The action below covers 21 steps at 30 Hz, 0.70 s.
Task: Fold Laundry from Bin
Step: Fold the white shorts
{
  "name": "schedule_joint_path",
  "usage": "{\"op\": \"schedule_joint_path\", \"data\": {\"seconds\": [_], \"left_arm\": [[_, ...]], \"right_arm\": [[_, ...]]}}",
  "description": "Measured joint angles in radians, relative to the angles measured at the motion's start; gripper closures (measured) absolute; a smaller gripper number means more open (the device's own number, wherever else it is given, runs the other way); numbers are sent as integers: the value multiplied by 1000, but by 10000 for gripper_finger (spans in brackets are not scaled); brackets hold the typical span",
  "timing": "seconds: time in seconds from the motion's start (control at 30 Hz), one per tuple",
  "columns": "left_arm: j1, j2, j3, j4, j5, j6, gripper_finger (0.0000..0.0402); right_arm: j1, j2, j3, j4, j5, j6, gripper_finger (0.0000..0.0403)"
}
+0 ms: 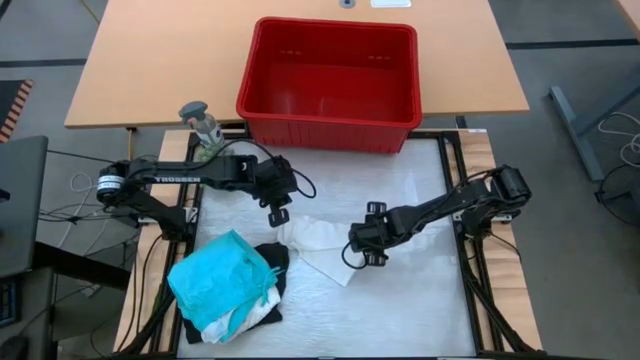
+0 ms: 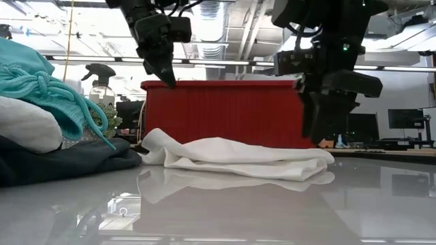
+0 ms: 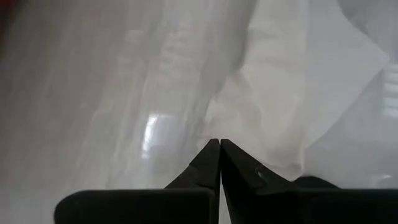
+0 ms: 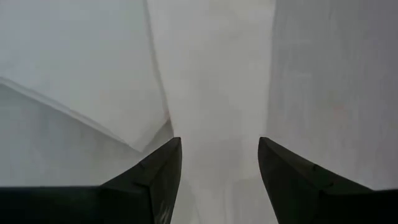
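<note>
— High view first: what lies where?
— Red bin (image 1: 330, 75) at the far edge of the table (image 1: 420, 310), seen empty from above. White cloth (image 1: 318, 240) flat near the middle. Pile of laundry (image 1: 225, 290) at the near left corner, teal piece (image 1: 215, 275) on top, black one (image 1: 268, 262) under it, mostly covered.
— And the left gripper (image 1: 277, 213)?
— Hangs above the left end of the white cloth, fingers pressed together, holding nothing. Clear in the left wrist view: the two tips (image 3: 219, 163) meet, cloth below them.
— Right gripper (image 1: 368, 250)?
— Fingers partly open, low at the right end of the same cloth. From its wrist view only pale cloth between the fingers (image 4: 158, 171); touching or just above, cannot tell.
— Anything hard to read?
— Low view: bin partly hidden behind both arms, pile cut off at the picture's edge. Spray bottle (image 1: 203, 122) and small plant beside the bin, plant partly hidden by the pile.
</note>
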Motion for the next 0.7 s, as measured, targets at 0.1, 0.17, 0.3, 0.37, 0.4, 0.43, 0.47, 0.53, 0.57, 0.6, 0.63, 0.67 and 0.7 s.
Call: {"op": "schedule_joint_path", "data": {"seconds": [0.1, 0.17, 0.3, 0.37, 0.4, 0.43, 0.47, 0.53, 0.57, 0.6, 0.63, 0.67, 0.7], "left_arm": [[3, 0, -27, 11, 11, -6, 401], [3, 0, -43, 11, 9, -16, 401], [-3, 0, -86, 73, 44, -63, 401], [-23, 0, -124, 150, 89, -65, 401], [-42, 0, -145, 200, 109, -53, 402], [-62, 0, -164, 240, 124, -34, 401], [-85, 0, -179, 259, 127, -5, 401], [-135, 0, -194, 271, 123, 92, 401], [-166, 0, -196, 281, 107, 149, 401], [-196, 0, -196, 291, 77, 196, 402], [-222, 0, -195, 293, 49, 232, 401], [-246, 0, -195, 289, 19, 250, 402], [-263, 0, -195, 287, -7, 255, 402]], "right_arm": [[3, 0, 0, 9, -3, -37, 169], [8, 0, 0, 20, -9, -59, 169], [23, 3, 0, 73, -8, -112, 169], [20, 16, 0, 125, -8, -139, 170], [15, 23, 0, 144, -8, -147, 170], [11, 30, 0, 156, -8, -148, 170], [5, 38, 0, 163, -6, -149, 170], [-4, 47, 0, 156, -7, -149, 170], [-7, 52, 0, 154, -7, -148, 170], [-8, 54, 0, 153, -8, -149, 170], [-7, 55, 0, 148, -8, -149, 170], [-7, 55, 0, 143, -8, -149, 170], [-5, 55, 0, 143, -8, -149, 170]]}}
